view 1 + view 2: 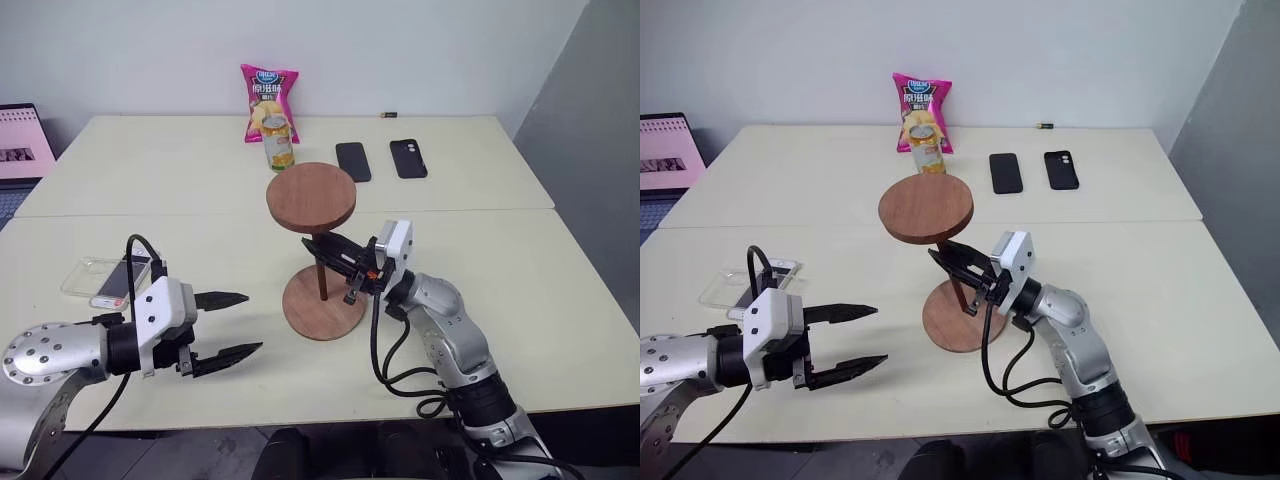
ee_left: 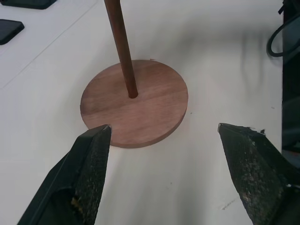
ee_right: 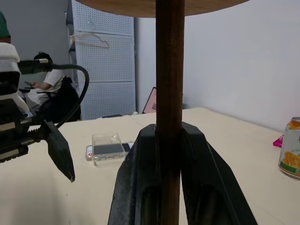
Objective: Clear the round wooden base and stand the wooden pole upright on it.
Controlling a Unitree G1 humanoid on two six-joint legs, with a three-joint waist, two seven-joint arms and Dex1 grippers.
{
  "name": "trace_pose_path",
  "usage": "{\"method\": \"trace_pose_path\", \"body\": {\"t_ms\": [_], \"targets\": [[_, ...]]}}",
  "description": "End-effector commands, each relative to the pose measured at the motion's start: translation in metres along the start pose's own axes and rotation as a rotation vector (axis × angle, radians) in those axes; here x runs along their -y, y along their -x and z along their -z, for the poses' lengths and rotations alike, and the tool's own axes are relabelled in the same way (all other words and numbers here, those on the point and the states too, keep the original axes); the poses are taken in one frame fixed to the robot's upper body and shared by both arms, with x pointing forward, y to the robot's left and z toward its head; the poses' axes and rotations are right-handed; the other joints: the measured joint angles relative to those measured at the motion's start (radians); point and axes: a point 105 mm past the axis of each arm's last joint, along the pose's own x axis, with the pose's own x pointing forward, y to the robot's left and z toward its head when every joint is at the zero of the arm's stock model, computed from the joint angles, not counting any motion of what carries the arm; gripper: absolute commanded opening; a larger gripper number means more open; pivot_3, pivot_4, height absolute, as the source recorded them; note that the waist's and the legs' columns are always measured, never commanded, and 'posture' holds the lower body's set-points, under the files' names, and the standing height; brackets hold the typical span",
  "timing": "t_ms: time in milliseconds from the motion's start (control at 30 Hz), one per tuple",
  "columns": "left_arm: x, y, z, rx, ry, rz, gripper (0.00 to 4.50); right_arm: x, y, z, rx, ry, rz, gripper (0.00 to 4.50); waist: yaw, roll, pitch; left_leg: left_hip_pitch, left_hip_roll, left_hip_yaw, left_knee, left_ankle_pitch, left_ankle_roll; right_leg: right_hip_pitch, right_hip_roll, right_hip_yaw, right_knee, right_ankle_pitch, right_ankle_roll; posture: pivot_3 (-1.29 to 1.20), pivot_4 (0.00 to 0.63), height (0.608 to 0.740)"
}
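Your right gripper (image 1: 325, 250) was clamped on the shaft of the wooden pole (image 1: 321, 268), its two black fingers (image 3: 140, 187) pressed against either side of the rod, which stood upright with its fixed disc at the top and its lower end meeting the centre of the round wooden base (image 1: 322, 303). The base lay flat on the pale table (image 1: 150, 190), bare apart from the rod, so the clearing part of the task appeared done and the step in hand was the seating of the pole. Your left gripper (image 1: 225, 324) hovered over the table near the base but apart from it, its fingers (image 2: 86, 164) spread wide and holding nothing, pointed toward the disc. Behind the pole stood a drink can (image 1: 279, 141) and a pink snack bag (image 1: 268, 100), with two dark phones (image 1: 352, 160) to the right; a clear case with a phone (image 1: 105, 280) lay beside your left arm. The next move probably called for confirming that the rod's tip sat fully in the centre hole, then releasing the right fingers slowly and straight outward. The wide top disc made the assembly look top-heavy, so any sideways drag on release risked tipping it; the open left gripper could steady the base.
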Motion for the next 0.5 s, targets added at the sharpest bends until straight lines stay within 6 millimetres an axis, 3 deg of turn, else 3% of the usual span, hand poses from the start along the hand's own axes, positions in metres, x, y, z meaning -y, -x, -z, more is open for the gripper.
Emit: {"method": "trace_pose_path", "body": {"t_ms": [33, 200, 300, 367, 433, 467, 500], "targets": [[-0.001, 0.001, -0.006, 0.011, -0.022, -0.004, 3.8, -0.003, 0.013, 0.038, -0.171, -0.072, 0.011, 0.22, 0.0, 0.0, -0.001, 0.0, 0.0, 0.0, 0.0, 0.0, 0.0, 0.0, 0.0, 0.0, 0.0, 0.0, 0.0, 0.0, 0.15, 0.74], [-0.001, 0.0, -0.005, 0.011, -0.023, -0.003, 3.8, -0.011, 0.012, 0.034, -0.171, -0.075, -0.055, 0.22, 0.0, 0.0, -0.001, 0.0, 0.0, 0.0, 0.0, 0.0, 0.0, 0.0, 0.0, 0.0, 0.0, 0.0, 0.0, 0.0, 0.15, 0.74], [-0.001, 0.0, -0.005, 0.01, -0.025, -0.003, 3.8, -0.006, 0.012, 0.034, -0.177, -0.072, -0.024, 0.22, 0.0, -0.001, -0.001, 0.0, 0.0, 0.0, 0.0, 0.0, 0.0, 0.0, 0.0, 0.0, 0.0, 0.0, 0.0, 0.0, 0.15, 0.74], [-0.002, 0.0, -0.005, 0.008, -0.027, -0.005, 3.8, -0.004, 0.011, 0.032, -0.172, -0.06, -0.017, 0.94, 0.0, -0.001, -0.001, 0.0, 0.0, 0.0, 0.0, 0.0, 0.0, 0.0, 0.0, 0.0, 0.0, 0.0, 0.0, 0.0, 0.15, 0.74], [-0.002, -0.001, -0.004, 0.006, -0.03, -0.006, 3.8, -0.004, 0.01, 0.028, -0.156, -0.059, -0.021, 1.2, 0.002, -0.003, 0.001, 0.0, 0.0, 0.0, 0.0, 0.0, 0.0, 0.0, 0.0, 0.0, 0.0, 0.0, 0.0, 0.0, 0.15, 0.74], [-0.003, -0.001, -0.004, 0.006, -0.032, -0.007, 3.8, -0.003, 0.01, 0.026, -0.15, -0.061, -0.023, 1.62, 0.001, 0.0, 0.004, -0.002, 0.0, 0.0, 0.0, 0.0, 0.0, -0.001, 0.0, 0.0, 0.0, 0.0, 0.0, 0.0, 0.15, 0.74], [-0.003, -0.001, -0.004, 0.006, -0.034, -0.008, 3.8, -0.003, 0.01, 0.025, -0.147, -0.062, -0.023, 1.66, 0.001, 0.0, 0.004, -0.003, 0.0, 0.001, 0.0, 0.0, 0.0, -0.003, 0.0, 0.002, 0.0, 0.0, 0.0, 0.0, 0.15, 0.74]]}}
